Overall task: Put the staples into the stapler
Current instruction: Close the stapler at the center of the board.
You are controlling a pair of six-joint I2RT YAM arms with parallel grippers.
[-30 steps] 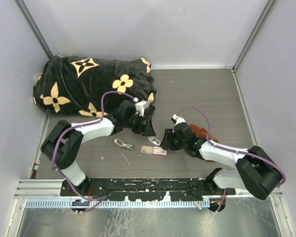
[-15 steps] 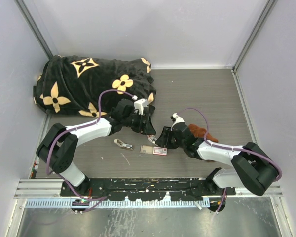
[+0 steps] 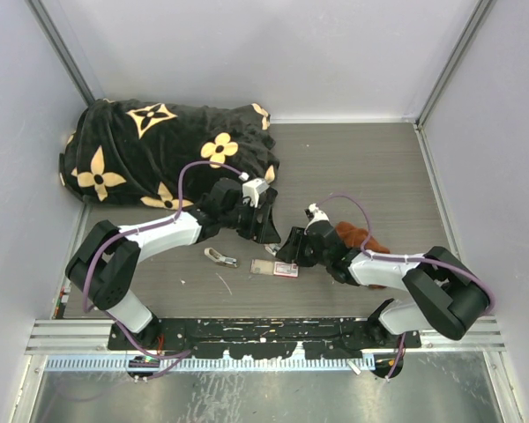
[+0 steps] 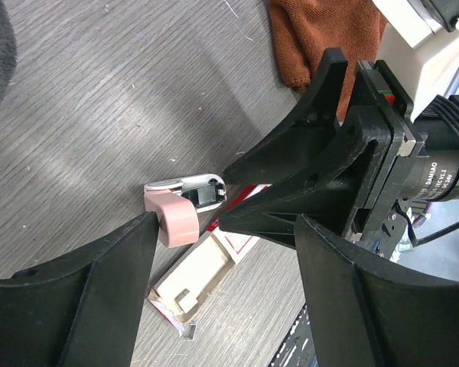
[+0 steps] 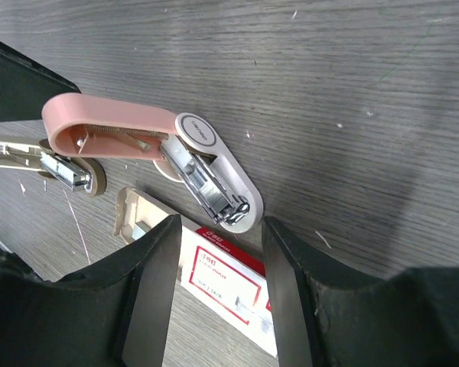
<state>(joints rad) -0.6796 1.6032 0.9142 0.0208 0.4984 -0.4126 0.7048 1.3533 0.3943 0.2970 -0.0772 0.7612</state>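
The stapler [image 5: 206,172] lies on the desk [image 5: 352,92] with its pink lid [image 5: 111,122] swung wide and the metal channel bared. The staple box [image 5: 228,281] is just beside it towards the arms, its tray [image 5: 138,218] slid partly out. Both pincers crowd this one spot. The left pincer [image 4: 223,222] is spread and pinches nothing, one finger just beside the pink lid. The right pincer [image 5: 220,225] is also spread and empty, straddling the stapler's nose and the edge of the box. The likeliest trouble is the two pincers knocking each other (the left wrist view shows the right one close in front of it). Such a knock could shove the light stapler or swing its lid shut. A finger coming down on the box could skid it under the stapler or tip the tray. No loose strip of staples shows clearly, so a blind pinch may close on card rather than metal. A thin strip could also snap or slip out when squeezed. The rust-brown cloth [image 4: 329,38] lies near the right arm, apart from the work.
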